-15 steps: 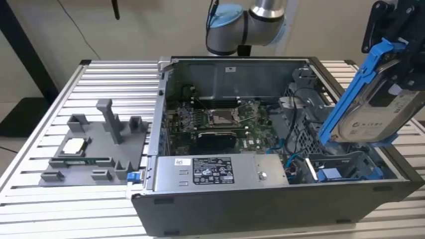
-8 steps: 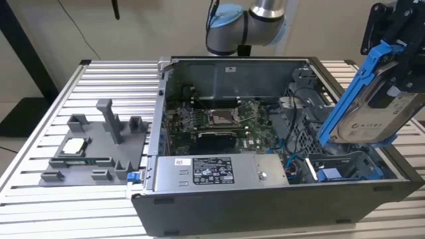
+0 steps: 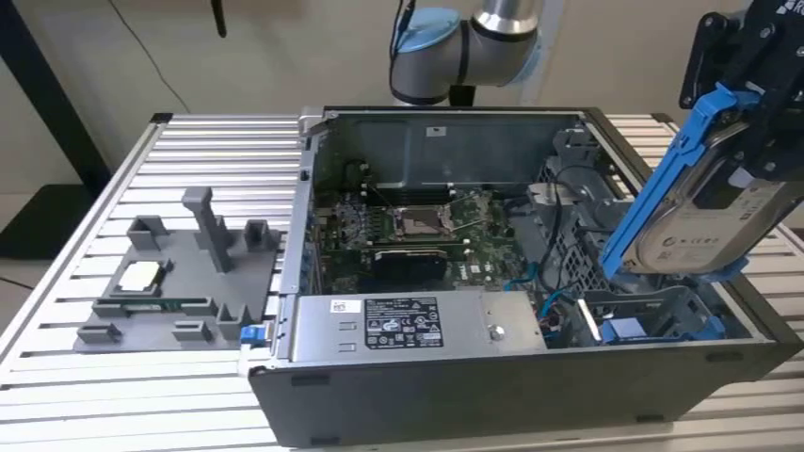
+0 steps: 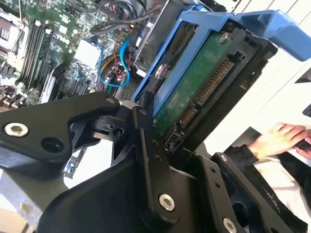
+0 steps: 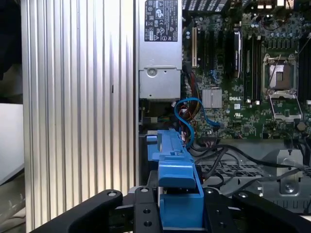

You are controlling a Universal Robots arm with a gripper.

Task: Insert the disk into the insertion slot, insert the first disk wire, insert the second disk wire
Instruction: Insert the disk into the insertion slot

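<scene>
Above open computer case, toward exterior view's right, gripper is pinching disk by its blue carrier frame, holding it steeply tilted, white label showing. Disk is hanging over insertion slot, apart from it. Slot is lying just beside power-supply box. Second wrist view is showing disk's green board and connector; person's hand is resting beyond.

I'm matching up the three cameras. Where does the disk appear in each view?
Exterior view: the disk hangs tilted at the exterior view's right, above the insertion slot, held by the gripper.
Second wrist view: the disk shows its green underside, framed by the blue carrier.
First wrist view: the disk is edge-on, blue carrier towards the camera.
Shared landmark: the green motherboard, in all three.
</scene>
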